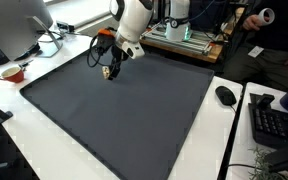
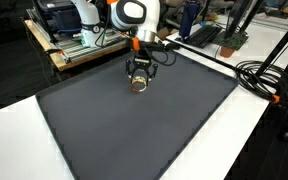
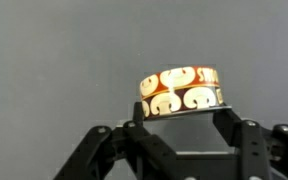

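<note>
1. The gripper (image 3: pixel 181 112) is pinching a can (image 3: pixel 180 90), one finger pressing on each flank.
2. The can is low over the mat (image 2: pixel 134 130), toward the edge by the robot's base; I cannot tell whether it is touching.
3. By my judgement the grasp-and-carry step is running, and any next move is calling for a level wrist and a steady squeeze.
4. Farther off, a mouse (image 1: pixel 225 95) is lying beside the mat.

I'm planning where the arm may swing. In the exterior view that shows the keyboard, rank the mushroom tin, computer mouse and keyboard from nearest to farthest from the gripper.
1. mushroom tin: between the jaws, over the dark mat.
2. computer mouse: on the white table, just past the mat's edge at picture right.
3. keyboard: beyond the mouse, at the picture's right border.
</note>
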{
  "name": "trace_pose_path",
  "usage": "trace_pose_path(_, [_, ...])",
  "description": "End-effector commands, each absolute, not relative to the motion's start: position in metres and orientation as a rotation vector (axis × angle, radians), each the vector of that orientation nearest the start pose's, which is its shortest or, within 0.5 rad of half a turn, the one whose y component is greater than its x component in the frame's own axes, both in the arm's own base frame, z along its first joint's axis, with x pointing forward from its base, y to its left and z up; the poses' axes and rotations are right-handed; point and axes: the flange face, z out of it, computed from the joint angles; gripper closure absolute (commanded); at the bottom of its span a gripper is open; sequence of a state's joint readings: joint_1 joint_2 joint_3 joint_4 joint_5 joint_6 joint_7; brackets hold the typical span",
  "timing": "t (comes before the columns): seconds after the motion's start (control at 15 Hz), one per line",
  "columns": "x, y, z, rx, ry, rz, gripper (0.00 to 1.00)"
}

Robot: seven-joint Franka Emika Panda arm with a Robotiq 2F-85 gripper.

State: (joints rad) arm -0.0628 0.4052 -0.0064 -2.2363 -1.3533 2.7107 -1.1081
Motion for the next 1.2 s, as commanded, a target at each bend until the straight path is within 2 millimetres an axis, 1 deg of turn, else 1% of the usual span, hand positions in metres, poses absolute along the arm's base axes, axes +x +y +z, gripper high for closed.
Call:
trace_pose_path(0.0, [0.5292,-0.0021,0.18,1.085,2.377,-0.368,0.29])
trace_pose_path(1.07, [0.5292,-0.0021,0.18,1.085,2.377,-0.368,0.29])
trace_pose_path(1.13, [0.5292,-0.0021,0.18,1.085,2.377,-0.368,0.54])
